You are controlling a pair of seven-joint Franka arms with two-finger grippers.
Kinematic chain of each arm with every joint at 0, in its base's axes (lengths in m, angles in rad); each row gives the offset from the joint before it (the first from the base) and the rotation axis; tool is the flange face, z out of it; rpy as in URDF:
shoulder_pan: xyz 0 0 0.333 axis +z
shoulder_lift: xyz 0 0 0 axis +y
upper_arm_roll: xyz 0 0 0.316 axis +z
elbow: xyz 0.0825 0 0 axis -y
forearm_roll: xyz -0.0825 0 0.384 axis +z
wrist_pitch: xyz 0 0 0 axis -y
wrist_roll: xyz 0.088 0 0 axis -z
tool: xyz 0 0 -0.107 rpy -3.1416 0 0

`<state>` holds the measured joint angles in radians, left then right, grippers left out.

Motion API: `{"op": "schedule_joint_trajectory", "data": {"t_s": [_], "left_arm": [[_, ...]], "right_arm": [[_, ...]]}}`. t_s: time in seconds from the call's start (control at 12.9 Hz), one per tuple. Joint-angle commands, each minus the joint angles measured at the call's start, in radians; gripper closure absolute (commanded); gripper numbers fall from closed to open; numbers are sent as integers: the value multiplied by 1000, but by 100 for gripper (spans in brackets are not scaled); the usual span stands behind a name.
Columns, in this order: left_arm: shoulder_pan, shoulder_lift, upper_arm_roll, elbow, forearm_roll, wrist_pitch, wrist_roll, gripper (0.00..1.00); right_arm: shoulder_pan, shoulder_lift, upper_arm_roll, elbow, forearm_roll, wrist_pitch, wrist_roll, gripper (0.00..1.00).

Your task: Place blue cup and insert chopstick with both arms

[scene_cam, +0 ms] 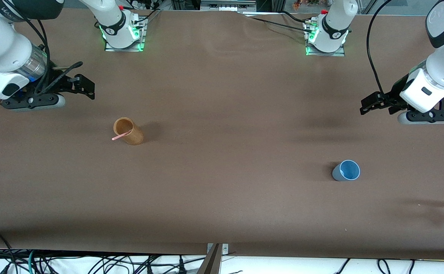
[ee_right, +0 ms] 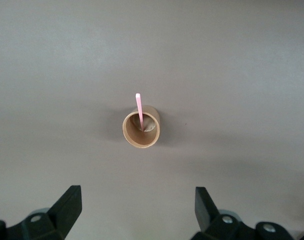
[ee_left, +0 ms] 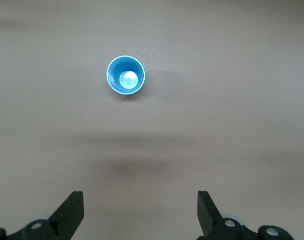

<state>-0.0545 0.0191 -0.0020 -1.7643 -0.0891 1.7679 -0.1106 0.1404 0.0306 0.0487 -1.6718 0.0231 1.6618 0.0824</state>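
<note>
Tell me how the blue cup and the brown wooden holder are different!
The blue cup is light blue plastic; the wooden holder is tan-brown. The blue cup is empty; the wooden holder has the pink chopstick standing in it, leaning over its rim. The blue cup looks shorter than the wooden holder. The blue cup sits toward the left arm's end of the table, the wooden holder toward the right arm's. Both are round, upright and open on top.

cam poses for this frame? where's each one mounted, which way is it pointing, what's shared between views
Front view: high across the table, facing both bases; shows both arms, left gripper, right gripper, both open.
Left wrist view: on the left wrist, looking down at the blue cup, own fingertips showing.
Right wrist view: looking down at the wooden holder with the chopstick.
Shared with front: cup, holder, chopstick.
</note>
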Motion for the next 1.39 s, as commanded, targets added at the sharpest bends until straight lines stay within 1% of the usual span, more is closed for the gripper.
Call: {"op": "schedule_joint_trajectory", "data": {"t_s": [0.0, 0.15, 0.23, 0.39, 1.01, 1.32], "left_arm": [[16, 5, 5, 33, 11, -2, 31, 0], [62, 24, 3, 55, 9, -4, 37, 0], [68, 30, 3, 69, 9, -4, 37, 0], [68, 41, 2, 86, 11, -7, 35, 0], [59, 42, -1, 89, 12, -21, 37, 0], [64, 50, -3, 89, 12, -28, 98, 0]], "right_arm": [[-13, -4, 16, 20, -14, -22, -1, 0], [-12, -3, 16, 21, -18, -19, -7, 0], [-10, -1, 17, 26, -29, -11, -4, 0], [-12, 5, 11, 27, -29, -8, -38, 0], [-13, -23, 5, 27, -11, -8, -43, 0], [-13, -23, 5, 27, -11, 13, -41, 0]]}}
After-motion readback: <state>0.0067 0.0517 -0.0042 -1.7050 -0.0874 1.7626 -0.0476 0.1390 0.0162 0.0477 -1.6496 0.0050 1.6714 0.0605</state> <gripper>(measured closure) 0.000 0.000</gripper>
